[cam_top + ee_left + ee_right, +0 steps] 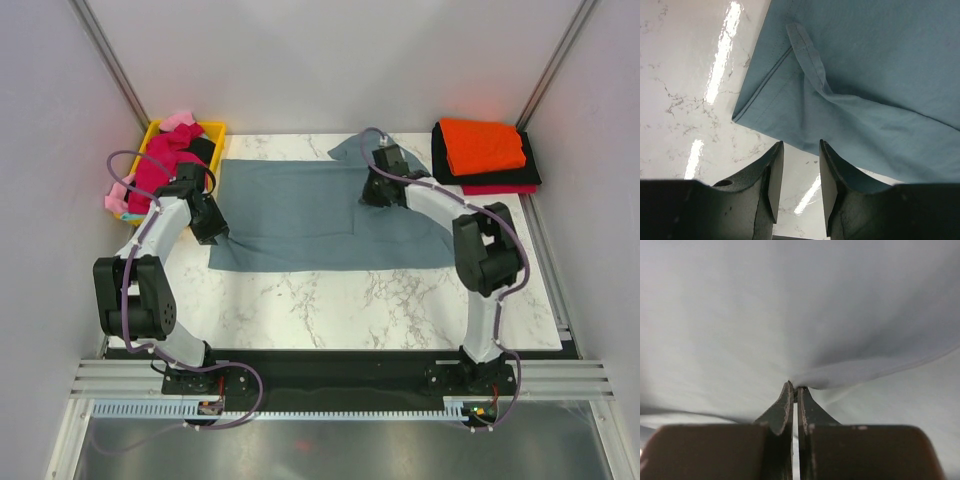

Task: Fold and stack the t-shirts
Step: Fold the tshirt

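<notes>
A large slate blue-grey t-shirt point(300, 215) lies spread flat on the marble table. My right gripper point(378, 192) is at the shirt's far right part, and in the right wrist view it point(794, 386) is shut on a pinched fold of the blue-grey cloth point(790, 315). My left gripper point(212, 232) hovers at the shirt's near left corner. In the left wrist view it point(801, 143) is open, with only marble between its fingers and the shirt's hemmed edge point(790, 107) just beyond the tips. An orange t-shirt point(482, 145) lies folded on a black one point(530, 172) and a red one point(500, 189) at the back right.
A yellow tray point(213, 130) at the back left holds crumpled magenta point(165, 165), pink point(180, 120) and black point(203, 148) shirts, some hanging over its left side. Bare marble point(350, 305) lies between the blue-grey shirt and the arm bases. Walls close in on both sides.
</notes>
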Controlling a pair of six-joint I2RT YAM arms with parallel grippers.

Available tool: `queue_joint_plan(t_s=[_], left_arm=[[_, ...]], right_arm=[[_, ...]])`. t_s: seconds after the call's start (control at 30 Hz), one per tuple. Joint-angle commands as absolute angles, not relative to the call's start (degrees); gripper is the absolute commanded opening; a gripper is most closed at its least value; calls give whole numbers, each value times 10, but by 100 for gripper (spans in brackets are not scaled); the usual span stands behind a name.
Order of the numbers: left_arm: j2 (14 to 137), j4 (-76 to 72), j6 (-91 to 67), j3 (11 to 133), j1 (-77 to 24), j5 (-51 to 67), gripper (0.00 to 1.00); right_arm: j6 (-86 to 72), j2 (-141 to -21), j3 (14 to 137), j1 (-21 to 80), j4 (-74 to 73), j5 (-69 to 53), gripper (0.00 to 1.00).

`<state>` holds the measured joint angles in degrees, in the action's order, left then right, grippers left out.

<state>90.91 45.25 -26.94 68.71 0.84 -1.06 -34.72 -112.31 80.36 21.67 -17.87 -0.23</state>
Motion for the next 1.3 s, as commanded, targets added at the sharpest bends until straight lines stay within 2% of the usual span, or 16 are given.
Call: queue_joint_plan(t_s=[0.0,0.03,0.13,0.2,0.4,0.5,0.53,0.63,0.77,0.93,1.07,1.27], left_arm=[[888,442,-246,689,7,-3,42],[888,442,-246,687,6,-3,42],[889,441,-246,682,7,-4,41],[889,441,-244,679,6,-6,42],[893,447,-243,659,11,-51,39],[914,448,-252,650,13,-54,38],[918,450,-257,646,14,-54,38],[921,455,-278,636,23,-71,40],[923,454,-299,628,44,-78,43],[940,432,-347,598,54,-66,42],[942,396,-381,571,54,-65,47],[920,312,-399,530,54,-56,48]], right_arm=[[-329,-1194,931,253,-185,-11,4],[-324,-1209,973,255,-187,-17,7],[-302,-1256,1038,256,-198,-15,69],[-291,-1263,1061,255,-221,17,76],[-266,-1160,1002,241,-229,83,84],[-276,-1082,907,209,-231,123,87],[-281,-1062,842,197,-229,120,88],[-294,-981,703,137,-200,94,89],[-305,-897,576,49,-175,34,89],[-307,-860,491,19,-169,20,87],[-311,-834,440,3,-143,18,85],[-315,-855,422,-22,-112,-16,79]])
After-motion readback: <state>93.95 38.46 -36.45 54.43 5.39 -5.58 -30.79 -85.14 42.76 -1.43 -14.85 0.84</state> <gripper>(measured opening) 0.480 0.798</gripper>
